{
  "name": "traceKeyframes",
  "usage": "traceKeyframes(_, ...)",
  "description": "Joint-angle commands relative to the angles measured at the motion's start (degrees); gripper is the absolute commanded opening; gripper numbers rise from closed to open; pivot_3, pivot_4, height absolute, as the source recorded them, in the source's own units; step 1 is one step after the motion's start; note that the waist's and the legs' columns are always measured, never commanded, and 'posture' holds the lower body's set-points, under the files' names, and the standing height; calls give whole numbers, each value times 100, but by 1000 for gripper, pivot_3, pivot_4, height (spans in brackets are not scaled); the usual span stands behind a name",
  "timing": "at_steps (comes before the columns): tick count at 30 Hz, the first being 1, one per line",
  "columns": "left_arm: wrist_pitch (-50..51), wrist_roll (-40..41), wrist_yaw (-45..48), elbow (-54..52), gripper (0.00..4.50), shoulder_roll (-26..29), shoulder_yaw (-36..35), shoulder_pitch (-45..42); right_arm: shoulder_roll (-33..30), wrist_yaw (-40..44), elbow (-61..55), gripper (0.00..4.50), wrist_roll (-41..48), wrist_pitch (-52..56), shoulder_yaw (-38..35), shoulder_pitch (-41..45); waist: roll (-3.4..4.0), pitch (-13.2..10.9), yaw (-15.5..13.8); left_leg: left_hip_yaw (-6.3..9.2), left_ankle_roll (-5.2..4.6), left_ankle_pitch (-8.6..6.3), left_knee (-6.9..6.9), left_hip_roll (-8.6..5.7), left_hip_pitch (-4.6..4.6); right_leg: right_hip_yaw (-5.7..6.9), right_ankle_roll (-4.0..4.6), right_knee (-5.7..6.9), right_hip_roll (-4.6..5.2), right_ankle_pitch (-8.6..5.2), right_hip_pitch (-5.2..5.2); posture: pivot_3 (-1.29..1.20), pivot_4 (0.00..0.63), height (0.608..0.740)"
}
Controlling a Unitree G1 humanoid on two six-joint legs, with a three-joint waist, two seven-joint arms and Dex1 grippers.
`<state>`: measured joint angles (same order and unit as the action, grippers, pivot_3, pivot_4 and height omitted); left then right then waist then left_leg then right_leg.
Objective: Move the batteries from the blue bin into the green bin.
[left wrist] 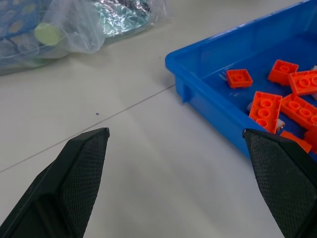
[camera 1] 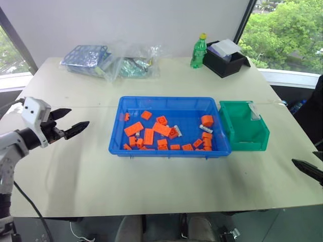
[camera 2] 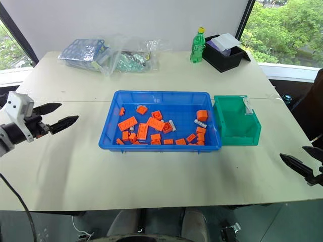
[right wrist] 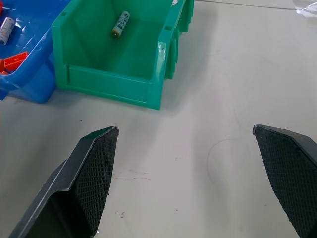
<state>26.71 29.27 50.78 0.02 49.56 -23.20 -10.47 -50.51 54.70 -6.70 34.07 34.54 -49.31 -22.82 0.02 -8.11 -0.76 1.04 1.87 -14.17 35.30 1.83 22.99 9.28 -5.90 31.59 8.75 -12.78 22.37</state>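
The left pincer (camera 1: pixel 70 126) hangs spread apart over bare worktop (camera 1: pixel 75 176), left of the blue bin (camera 1: pixel 169 150); a plastic bag (camera 1: pixel 126 63), green bottle (camera 1: pixel 198 51) and black box (camera 1: pixel 227 63) stand behind. Batteries (camera 1: pixel 206 129) lie among orange bricks (camera 1: pixel 149 136).

Left wrist view: the bin's corner is near one finger.

Right wrist view: the right pincer (right wrist: pixel 185 168), fingers wide apart, faces the green bin (right wrist: pixel 111 82), which holds one battery (right wrist: pixel 120 24).

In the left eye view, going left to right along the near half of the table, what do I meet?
Left gripper, open → blue bin with orange bricks and batteries → green bin → right gripper, open.
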Motion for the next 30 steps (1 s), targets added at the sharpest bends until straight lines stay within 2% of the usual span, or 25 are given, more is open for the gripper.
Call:
traceKeyframes(1, -70, -22, 11, -15, 4500, 62, -30, -128, 0, -102, -227, 4474, 101, 44, -141, 105, 0, 0, -2, 0, 0, 0, 0, 0, -1, -1, 0, 1, 0, 0, 0, 0, 150, 723)
traceKeyframes(23, 191, 158, 19, -385, 4500, 71, -71, -56, -178, -246, -49, 4474, -40, 131, 264, 623, -33, -19, -3, -41, 1, 0, -5, 0, -50, -59, 1, 32, 0, 0, -7, 0, 150, 723)
traceKeyframes(27, 490, 518, 254, -751, 4500, 143, -41, -166, -603, -31, -36, 4474, 214, 372, 553, 1293, -38, -32, 4, -58, 0, 0, -1, 0, -54, -76, 1, 32, 1, 0, -5, 0, 150, 723)
traceKeyframes(28, 552, 601, 411, -890, 4500, 218, -3, -153, -761, 45, -144, 4474, 391, 522, 749, 1622, -39, -32, 13, -62, 0, 0, -1, 0, -54, -81, 1, 31, 1, 0, -3, 0, 150, 723)
traceKeyframes(30, 656, 763, 881, -1138, 4500, 480, 115, -143, -1022, 309, -495, 4474, 611, 644, 1633, 2542, -40, -33, 47, -72, 0, 0, -2, 3, -61, -86, 1, 36, -1, 0, 1, 0, 150, 723)
